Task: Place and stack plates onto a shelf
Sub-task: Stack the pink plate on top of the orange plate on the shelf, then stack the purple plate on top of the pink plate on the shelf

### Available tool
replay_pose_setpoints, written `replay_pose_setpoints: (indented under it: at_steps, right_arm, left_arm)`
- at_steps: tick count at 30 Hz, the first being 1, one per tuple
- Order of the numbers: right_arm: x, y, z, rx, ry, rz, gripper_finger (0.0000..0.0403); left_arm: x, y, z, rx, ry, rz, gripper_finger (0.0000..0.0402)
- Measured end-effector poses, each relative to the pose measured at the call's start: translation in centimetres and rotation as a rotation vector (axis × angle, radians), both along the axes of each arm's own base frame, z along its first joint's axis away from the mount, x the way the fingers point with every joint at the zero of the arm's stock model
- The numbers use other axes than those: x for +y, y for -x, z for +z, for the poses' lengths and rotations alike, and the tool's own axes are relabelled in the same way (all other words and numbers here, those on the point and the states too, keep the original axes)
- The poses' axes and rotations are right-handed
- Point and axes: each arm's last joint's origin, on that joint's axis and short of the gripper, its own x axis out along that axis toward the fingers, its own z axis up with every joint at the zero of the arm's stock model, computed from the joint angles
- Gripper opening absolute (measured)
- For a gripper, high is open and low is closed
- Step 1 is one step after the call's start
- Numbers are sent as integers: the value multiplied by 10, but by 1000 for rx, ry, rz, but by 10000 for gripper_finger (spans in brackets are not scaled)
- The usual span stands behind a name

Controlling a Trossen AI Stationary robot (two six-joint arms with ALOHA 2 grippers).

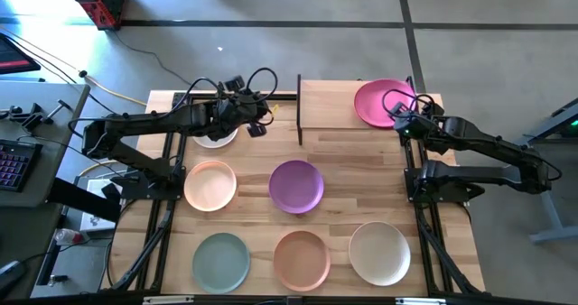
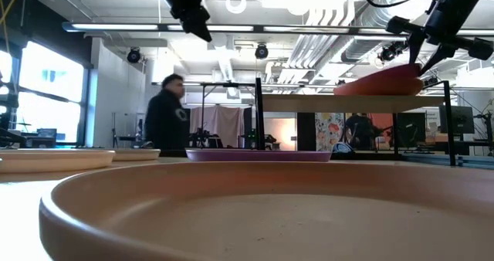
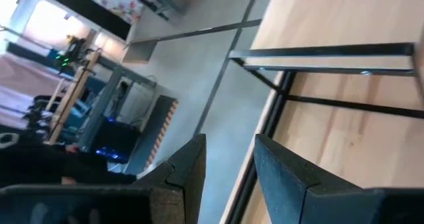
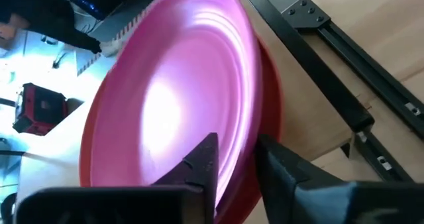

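Observation:
The magenta plate (image 1: pixel 377 99) (image 4: pixel 172 98) lies over an orange-red plate (image 4: pixel 273 118) at the right end of the wooden shelf (image 1: pixel 330 106) (image 2: pixel 324 103). My right gripper (image 1: pixel 397 109) (image 4: pixel 235 148) (image 2: pixel 423 63) is shut on its rim. My left gripper (image 1: pixel 258 120) (image 3: pixel 228 144) (image 2: pixel 202 28) hangs open and empty, high over the table's far left, beside a white plate (image 1: pixel 215 140). Flat on the table rest the peach (image 1: pixel 209 184), purple (image 1: pixel 296 186), sage green (image 1: pixel 220 260), salmon (image 1: pixel 302 258) and off-white (image 1: pixel 379 251) plates. My right gripper pinches the magenta plate's rim (image 4: pixel 246 128) on the side toward the table's right edge, one finger on the inner face and one under the rim. The fingers come slanting down from the right. The plate sits tilted, held side raised, its other side on the orange-red plate.
Black uprights (image 1: pixel 299 106) stand at the shelf's ends, one just right of my left gripper and one (image 1: pixel 414 88) beside my right gripper. The shelf's left half is bare wood. A person (image 2: pixel 166 114) stands in the room beyond the table.

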Motion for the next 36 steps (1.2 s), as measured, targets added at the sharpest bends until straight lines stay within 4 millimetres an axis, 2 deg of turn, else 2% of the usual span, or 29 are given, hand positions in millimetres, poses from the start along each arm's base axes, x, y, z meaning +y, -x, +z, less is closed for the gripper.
replay_pose_setpoints:
  at_steps: [5, 9, 20, 36]
  right_arm:
    - [0, -1, 0, -25, -10, 6, 115]
    - [1, -1, 2, -43, -30, 28, 128]
    - [6, 7, 25, -87, -36, 138, 131]
    - [9, 7, 23, -82, -108, 200, 131]
  left_arm:
    - [0, 0, 0, -2, 10, -15, 117]
    - [0, 0, 0, -2, 10, -15, 117]
    - [0, 0, 0, 1, 10, -15, 117]
    - [0, 0, 0, 1, 10, -14, 117]
